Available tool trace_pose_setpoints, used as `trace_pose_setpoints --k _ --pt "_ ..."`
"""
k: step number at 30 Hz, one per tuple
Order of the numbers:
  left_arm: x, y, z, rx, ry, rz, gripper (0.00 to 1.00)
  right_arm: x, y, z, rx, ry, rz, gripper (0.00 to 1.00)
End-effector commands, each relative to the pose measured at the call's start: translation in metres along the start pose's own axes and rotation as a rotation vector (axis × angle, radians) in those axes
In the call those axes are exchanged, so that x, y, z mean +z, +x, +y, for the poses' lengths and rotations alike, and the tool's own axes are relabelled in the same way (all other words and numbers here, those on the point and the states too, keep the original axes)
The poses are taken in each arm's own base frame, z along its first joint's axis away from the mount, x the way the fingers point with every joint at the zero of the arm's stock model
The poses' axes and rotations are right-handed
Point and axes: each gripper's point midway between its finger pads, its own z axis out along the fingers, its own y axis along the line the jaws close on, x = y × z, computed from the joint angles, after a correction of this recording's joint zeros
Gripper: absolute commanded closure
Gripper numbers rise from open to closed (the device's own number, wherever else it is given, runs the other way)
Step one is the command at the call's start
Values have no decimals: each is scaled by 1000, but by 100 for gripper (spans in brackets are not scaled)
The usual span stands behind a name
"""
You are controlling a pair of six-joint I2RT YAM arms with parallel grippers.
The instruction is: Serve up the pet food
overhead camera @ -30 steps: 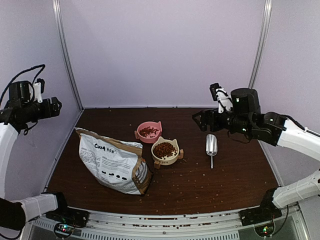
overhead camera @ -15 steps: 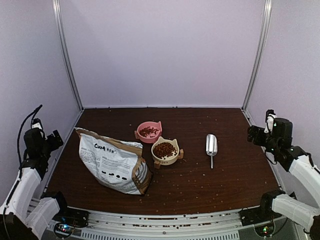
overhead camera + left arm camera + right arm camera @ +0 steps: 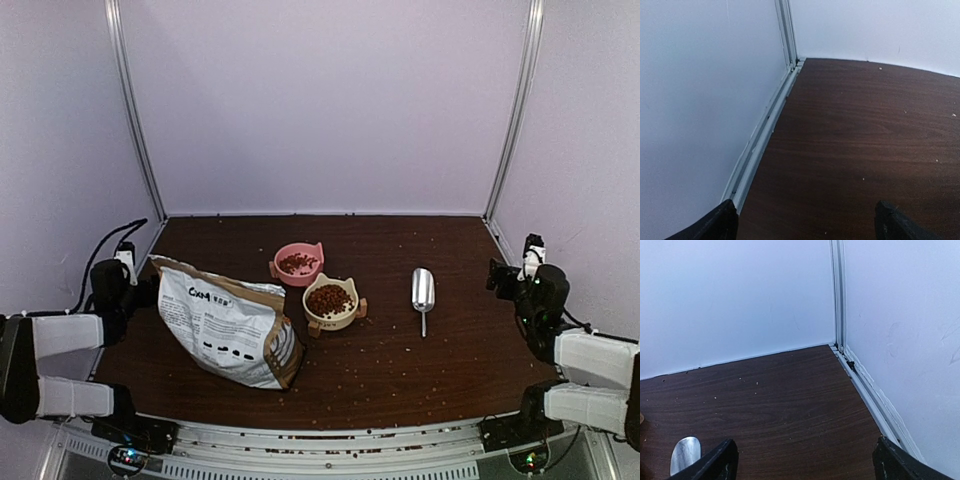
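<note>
The bottom edge of the left wrist view is cutting off the left fingers (image 3: 720, 225), so only two dark tips are showing in the corners. The right wrist view is cropping the right fingers (image 3: 720, 462) the same way. The scoop (image 3: 684, 454) is also running off that edge, hiding its handle. From above, the bag (image 3: 225, 330) is covering the bench (image 3: 450, 350) behind it, and both arms are running off the side edges. The pet food (image 3: 329, 299) in the tan bowl (image 3: 349, 313) is blurring into one brown patch, its pellets too small to tell apart.
</note>
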Motion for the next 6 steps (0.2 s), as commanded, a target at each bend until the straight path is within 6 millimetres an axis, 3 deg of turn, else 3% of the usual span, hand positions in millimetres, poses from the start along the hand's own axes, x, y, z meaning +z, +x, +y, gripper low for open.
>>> trace_pose_setpoints --k 1,6 --pt "1 -49 -2 17 2 -157 2 2 -27 1 5 -1 -133 6" --pt "-3 -51 0 13 -6 -180 2 1 -23 -3 -2 14 -126 5"
